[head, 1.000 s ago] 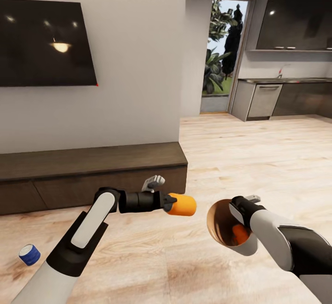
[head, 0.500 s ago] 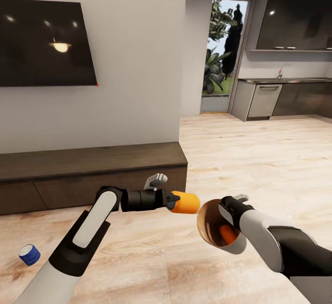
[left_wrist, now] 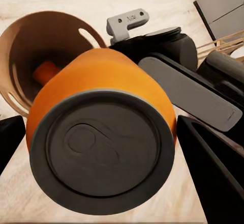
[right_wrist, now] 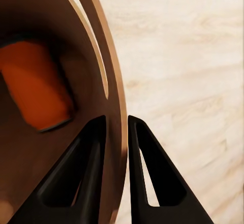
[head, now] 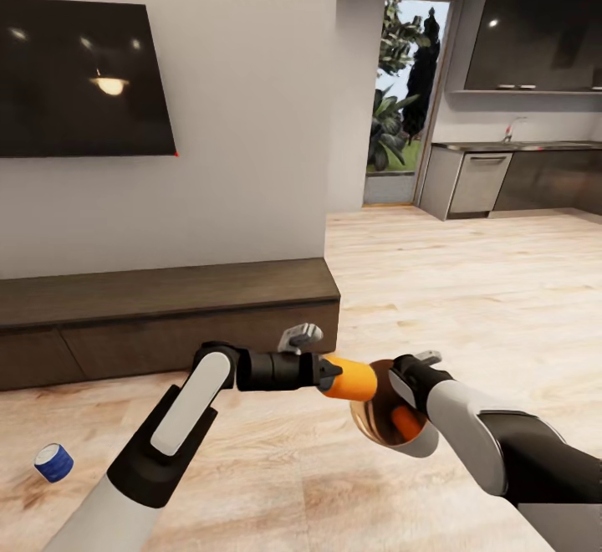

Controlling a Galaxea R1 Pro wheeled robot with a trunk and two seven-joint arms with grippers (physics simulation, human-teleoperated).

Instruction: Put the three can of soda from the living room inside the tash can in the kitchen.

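Standing upright on the light wood floor [head: 468, 284] at the far left of the head view, the dark blue can [head: 53, 462] with a white band sits well apart from both arms, in front of the long low dark-wood cabinet [head: 167, 309]; the black TV [head: 79, 75] hangs on the wall above. Further right, the left gripper [head: 333, 372] reaches across with its fingers closed on an orange can [head: 351, 378], held sideways, its far end at the mouth of the tash can [head: 386, 431]. From the left wrist, that orange can [left_wrist: 101, 142] shows its grey top between the two dark fingers, with the bin's tan inside [left_wrist: 35, 51] just behind it. A second orange can [head: 407, 423] lies inside the bin. The right gripper [right_wrist: 114, 124] pinches the bin's rim [right_wrist: 114, 96], one finger inside the wall and one outside, holding the bin tilted with its opening toward the left arm. The kitchen [head: 518, 159] with dark cabinets stands in the background at the right.
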